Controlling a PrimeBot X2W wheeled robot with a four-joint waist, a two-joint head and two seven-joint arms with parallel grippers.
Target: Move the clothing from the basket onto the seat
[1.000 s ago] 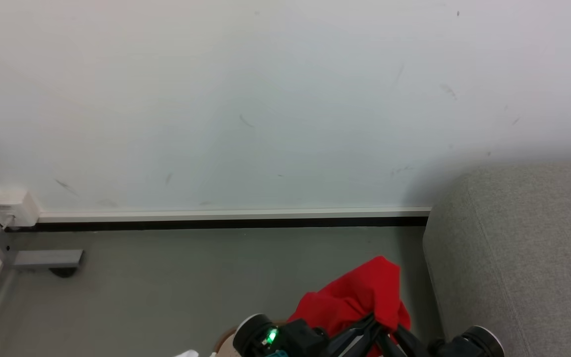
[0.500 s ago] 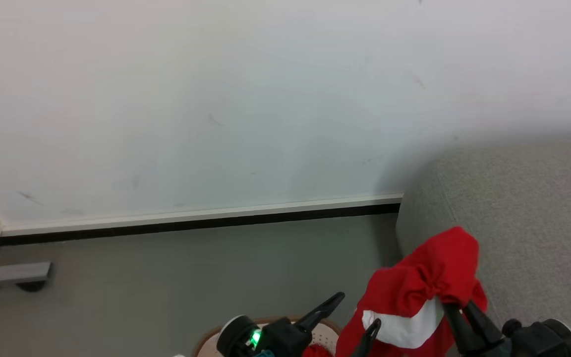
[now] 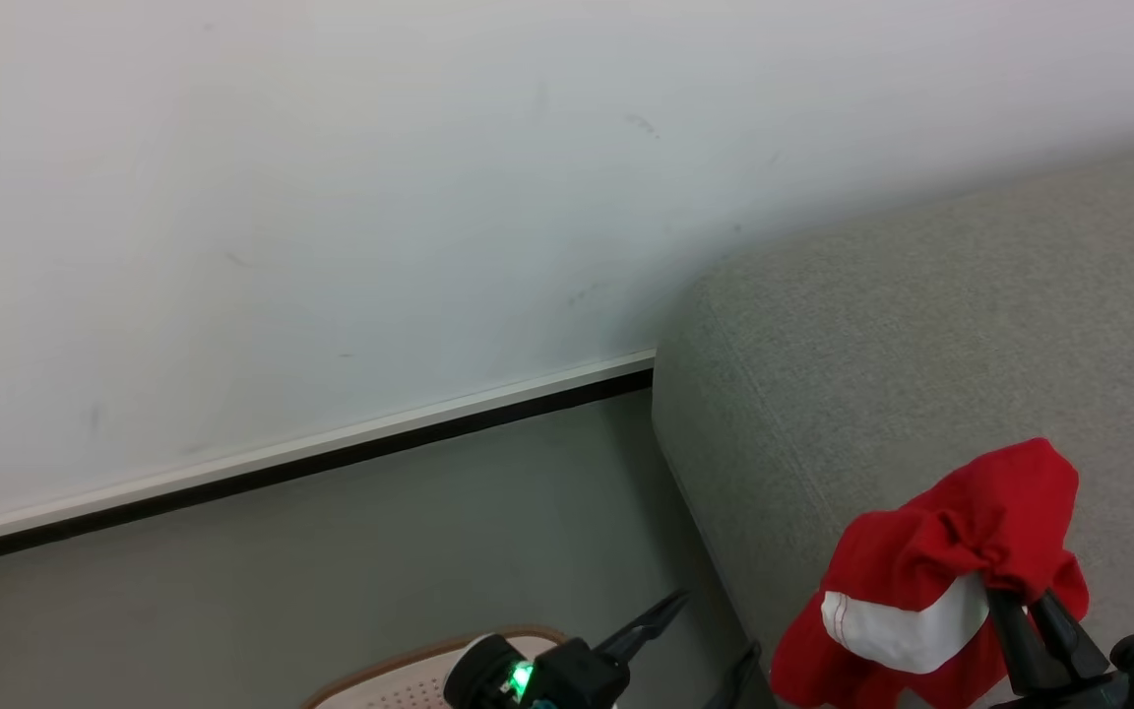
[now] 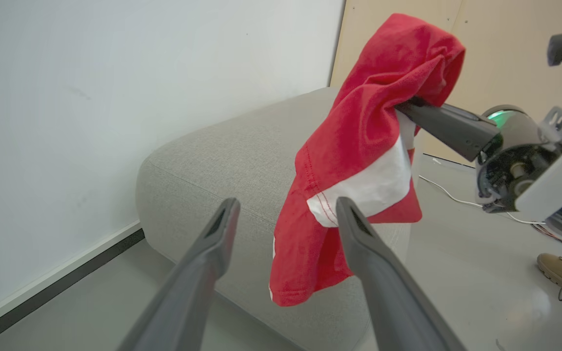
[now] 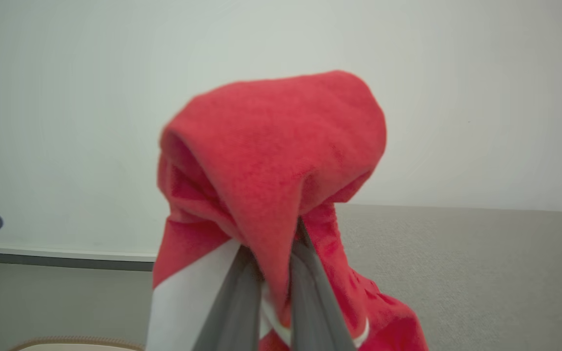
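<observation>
Right gripper (image 3: pixel 1020 598) — fingers pinched tight on a red garment (image 3: pixel 961 537) with a white band | garment hangs free from the fingertips at the grey sofa's (image 3: pixel 882 325) rounded end corner, not lying on it | left gripper (image 4: pixel 286 204) — fingers spread, holding nothing | laundry basket (image 3: pixel 400 658) rim low on the floor, left of the sofa's end

The red garment (image 3: pixel 951 551) is presenting as soft, matt knit cloth with a stitched white band. The sofa (image 3: pixel 921 325) is showing grey, finely textured woven upholstery, matt throughout. The basket (image 3: pixel 400 679) is reading as perforated cream plastic, brown-rimmed. The floor (image 4: pixel 456 273) is reflecting light faintly, smooth and semi-gloss. The right tool (image 3: pixel 1020 596) is appearing smooth, dark and matt.
</observation>
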